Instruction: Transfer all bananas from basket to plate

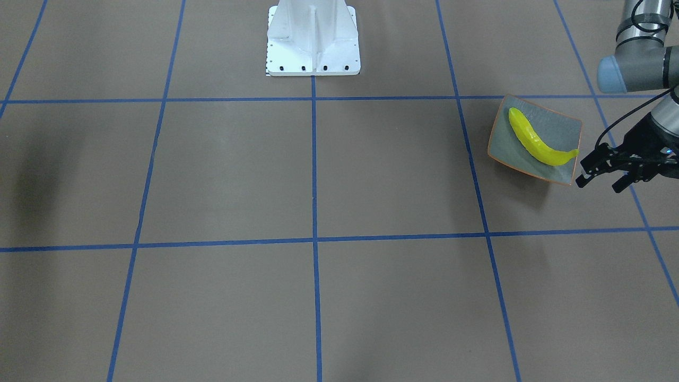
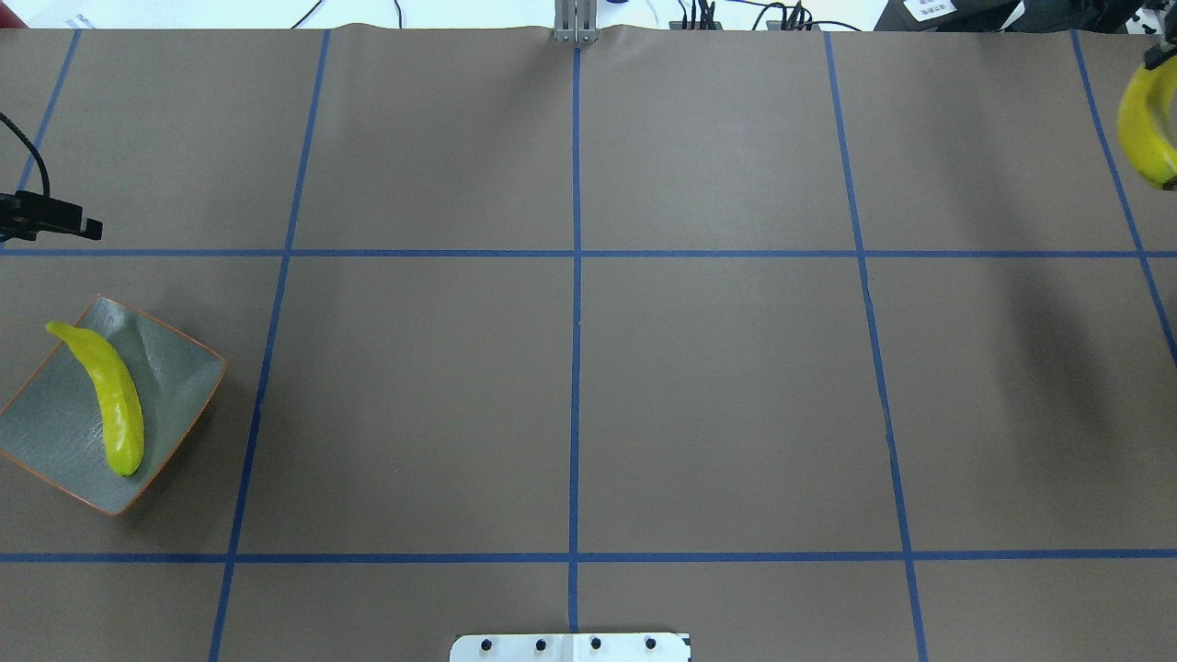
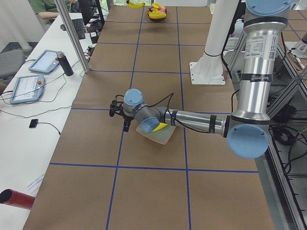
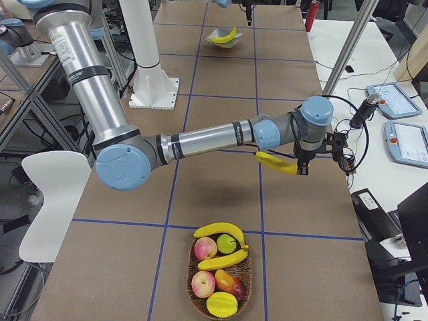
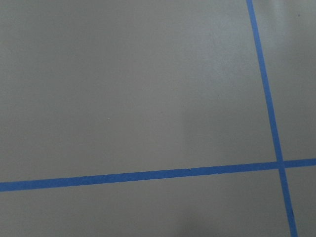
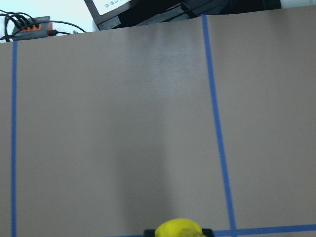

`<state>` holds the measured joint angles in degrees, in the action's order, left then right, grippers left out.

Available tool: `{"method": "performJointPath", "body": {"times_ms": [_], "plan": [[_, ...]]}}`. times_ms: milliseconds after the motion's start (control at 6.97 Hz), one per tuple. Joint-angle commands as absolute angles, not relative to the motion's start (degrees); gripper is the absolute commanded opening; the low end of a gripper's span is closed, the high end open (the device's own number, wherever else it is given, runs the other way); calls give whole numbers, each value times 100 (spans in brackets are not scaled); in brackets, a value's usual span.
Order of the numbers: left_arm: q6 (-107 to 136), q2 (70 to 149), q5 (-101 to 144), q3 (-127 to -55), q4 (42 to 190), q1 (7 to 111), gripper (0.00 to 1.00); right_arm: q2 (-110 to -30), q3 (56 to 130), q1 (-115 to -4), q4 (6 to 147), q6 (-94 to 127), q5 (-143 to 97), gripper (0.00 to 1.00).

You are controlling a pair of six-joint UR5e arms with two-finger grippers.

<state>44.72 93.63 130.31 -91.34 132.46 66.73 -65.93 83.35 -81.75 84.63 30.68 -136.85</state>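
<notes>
1 banana on plate, right gripper clamping 2nd banana, approx. two bananas left in basket; left gripper spread, empty.

Both arms stretched outward, one gripper empty, one loaded.
The left arm reaches low and level, with the left gripper at the overhead view's 9 o'clock edge, fingers parted and bare. The right arm extends toward 2 o'clock, where the right gripper points down, clamped on a banana.
</notes>
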Motion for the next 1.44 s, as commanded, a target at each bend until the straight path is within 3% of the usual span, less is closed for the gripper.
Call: {"method": "performJointPath", "body": {"times_ms": [0, 861, 1292], "plan": [[5338, 9885, 13052, -9132, 13228, 6410, 100, -6355, 9084, -7220, 8429, 4870, -13667, 0], [9029, 12178, 13034, -9132, 13140, 5091, 100, -6100, 10176, -5505, 7515, 7452, -13126, 0], [10482, 12796, 13034, -9350, 13166, 4651, 100, -6091, 10510, -5195, 7506, 7488, -13052, 0]]}}
